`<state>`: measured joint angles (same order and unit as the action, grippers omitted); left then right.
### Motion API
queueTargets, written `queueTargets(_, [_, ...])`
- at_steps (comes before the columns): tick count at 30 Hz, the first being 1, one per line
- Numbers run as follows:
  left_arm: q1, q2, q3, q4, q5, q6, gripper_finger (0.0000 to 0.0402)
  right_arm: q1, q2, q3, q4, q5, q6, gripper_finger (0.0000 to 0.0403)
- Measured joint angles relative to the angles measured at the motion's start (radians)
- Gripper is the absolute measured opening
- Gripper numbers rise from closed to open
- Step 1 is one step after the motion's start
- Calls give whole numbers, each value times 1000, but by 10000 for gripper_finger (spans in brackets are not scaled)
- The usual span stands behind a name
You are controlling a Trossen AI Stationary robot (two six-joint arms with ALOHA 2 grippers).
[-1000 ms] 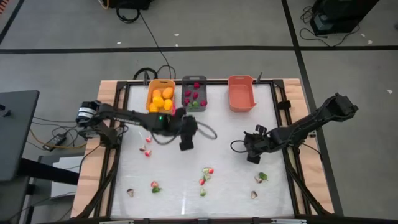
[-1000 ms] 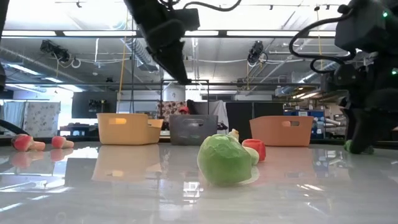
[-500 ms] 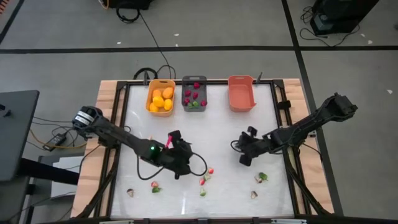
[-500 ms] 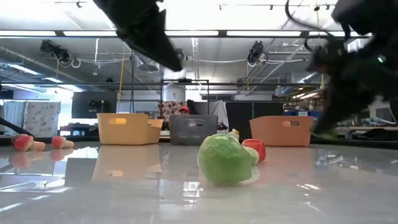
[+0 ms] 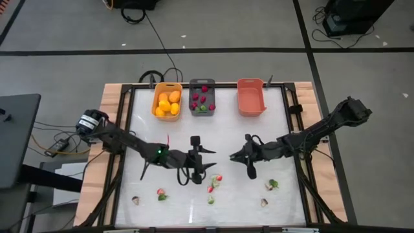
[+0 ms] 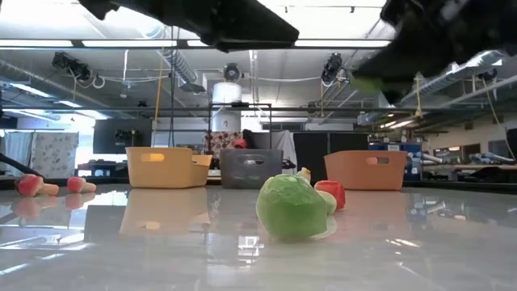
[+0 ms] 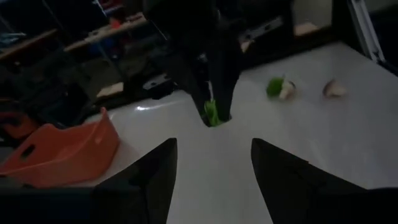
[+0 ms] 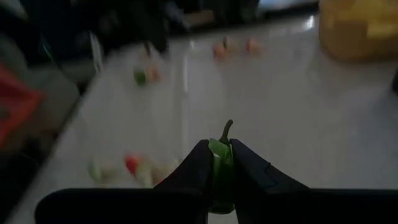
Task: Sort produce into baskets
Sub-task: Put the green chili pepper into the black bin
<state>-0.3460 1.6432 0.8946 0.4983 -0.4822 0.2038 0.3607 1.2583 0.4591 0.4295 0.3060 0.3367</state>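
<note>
My right gripper (image 5: 233,156) is over the table's middle, shut on a small green piece with a stem (image 8: 219,163); the piece also shows in the left wrist view (image 7: 213,114). My left gripper (image 5: 207,159) faces it from the left, open and empty (image 7: 214,144). At the far edge stand the yellow-orange basket (image 5: 167,90) with yellow fruits, the dark grey basket (image 5: 202,111) with red and green pieces, and the salmon basket (image 5: 251,107). Loose produce lies near the front: a red piece (image 5: 219,177), green bits (image 5: 211,200), and a green piece (image 5: 272,184). My right gripper pinches the green piece's body (image 8: 217,155) between its two fingertips. Its thin stem (image 8: 227,128) sticks out past the fingertips. The fingers come about level from the table's right. The piece is lifted clear of the table.
In the low view a big green piece (image 6: 292,206) and a red one (image 6: 330,194) lie close to the camera, and two radish-like pieces (image 6: 29,185) lie at the left. More pieces lie near the front edge (image 5: 161,193), (image 5: 136,200), (image 5: 264,202).
My left gripper has swung from beside the baskets toward the table's near edge and then right, to the table's middle. My right gripper has risen from the table with the green piece and gone toward the table's left, so the two grippers now face each other.
</note>
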Motion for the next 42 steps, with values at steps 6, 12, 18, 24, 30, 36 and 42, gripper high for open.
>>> queueTargets(6, [35, 17, -1, 102, -1, 7, 214, -4, 0, 0, 244, 123, 0, 51])
queueTargets(12, [45, 110, -1, 382, -58, 266, 214, -31, 0, 1, 357, 146, 81, 52])
queueTargets(18, [46, 185, 17, 559, -72, 618, 217, -47, 0, 1, 355, 145, 168, 52])
queueTargets(24, [64, 227, 68, 561, -66, 639, 257, -58, 0, 1, 360, 98, 186, 63])
queueTargets(30, [79, 229, 95, 551, -60, 591, 328, -70, 0, 1, 362, 68, 185, 76])
queueTargets(36, [92, 229, 109, 486, -46, 567, 330, -77, 0, 1, 363, 48, 185, 76])
queueTargets(42, [96, 229, 110, 501, -44, 548, 289, -77, 0, 1, 364, 44, 185, 77])
